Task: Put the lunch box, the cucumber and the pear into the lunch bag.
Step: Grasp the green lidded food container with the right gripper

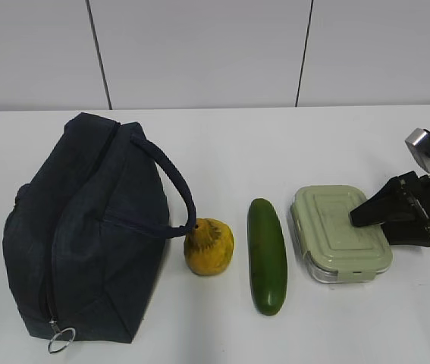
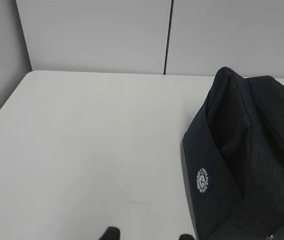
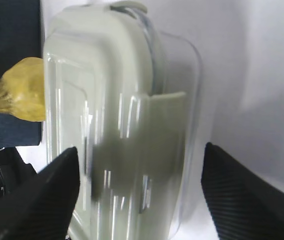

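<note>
The dark navy lunch bag [image 1: 86, 227] lies at the left with its zipper open and the ring pull [image 1: 61, 340] at its near end. To its right, in a row, sit the yellow-orange pear [image 1: 208, 246], the dark green cucumber [image 1: 268, 254] and the sage-lidded lunch box [image 1: 336, 231]. My right gripper [image 1: 360, 215] hovers open over the box's right end. In the right wrist view its fingers straddle the lunch box [image 3: 116, 100] with a gap on the right side, and the pear [image 3: 21, 92] shows beyond. My left gripper [image 2: 149, 234] is open over bare table beside the bag [image 2: 247, 150].
Everything rests on a white table [image 1: 222, 144] backed by a pale panelled wall [image 1: 199, 45]. The bag's loop handle [image 1: 173, 182] arches toward the pear. In the left wrist view the table's left edge [image 2: 1, 110] runs beside a grey wall.
</note>
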